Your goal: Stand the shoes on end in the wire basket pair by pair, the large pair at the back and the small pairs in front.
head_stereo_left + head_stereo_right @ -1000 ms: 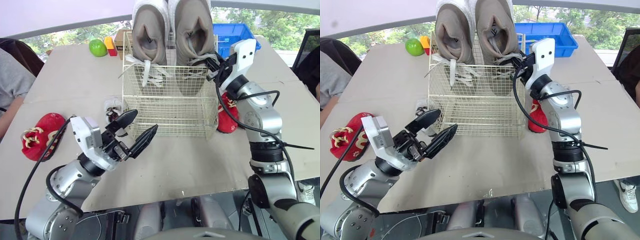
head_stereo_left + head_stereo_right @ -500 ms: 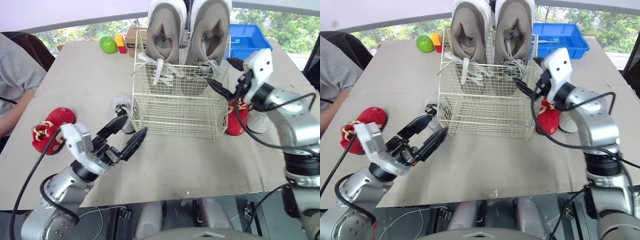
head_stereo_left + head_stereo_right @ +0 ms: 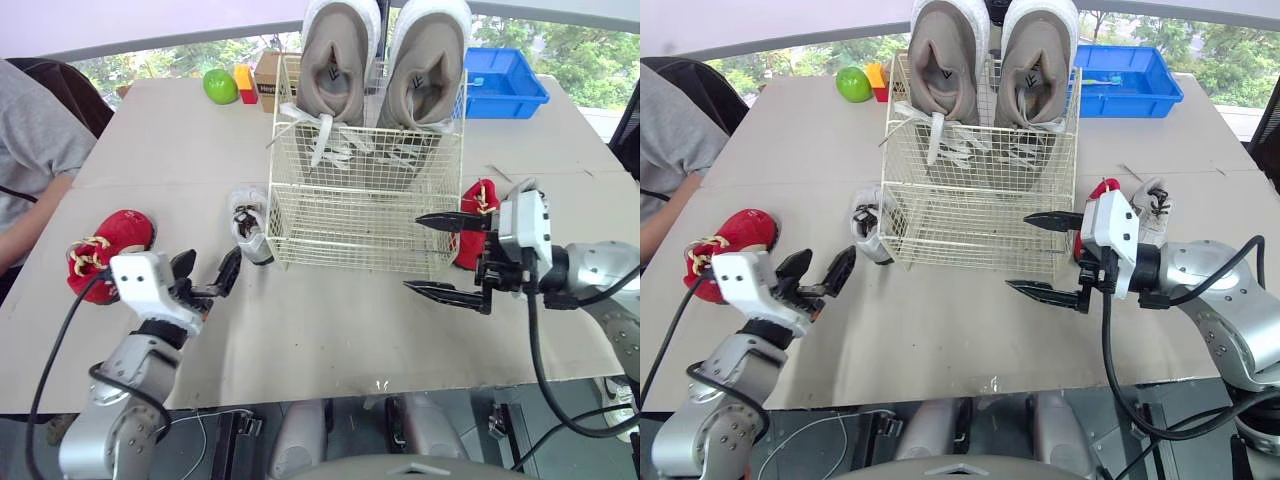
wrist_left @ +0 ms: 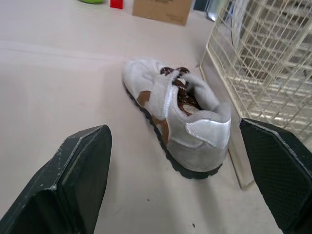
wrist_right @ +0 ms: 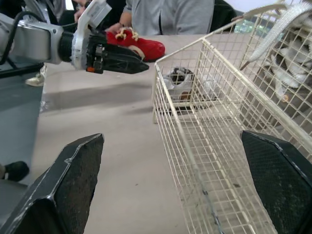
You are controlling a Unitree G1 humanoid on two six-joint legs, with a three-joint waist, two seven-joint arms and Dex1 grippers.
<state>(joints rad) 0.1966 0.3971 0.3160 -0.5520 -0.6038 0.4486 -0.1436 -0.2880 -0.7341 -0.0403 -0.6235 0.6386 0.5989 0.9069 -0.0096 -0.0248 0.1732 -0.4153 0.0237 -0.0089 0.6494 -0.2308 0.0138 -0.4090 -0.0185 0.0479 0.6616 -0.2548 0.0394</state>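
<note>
The left gripper is gaping wide, empty, pointing at the small white shoe lying just beside the wire basket. The right gripper is hovering open, empty, at its front. The large pair is standing inside at the back.

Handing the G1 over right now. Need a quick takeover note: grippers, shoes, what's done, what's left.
Left gripper: open, empty, low over the table, facing the small white-and-brown shoe that lies beside the wire basket's left wall.
Right gripper: open, empty, in front of the basket's right front corner.
Done: the large grey pair stands on end at the back of the basket.
Left: no shoes in the front of the basket yet. One red shoe lies far left on the table. The other red shoe sits by the basket's right side, with a second small white shoe just beyond it.
</note>
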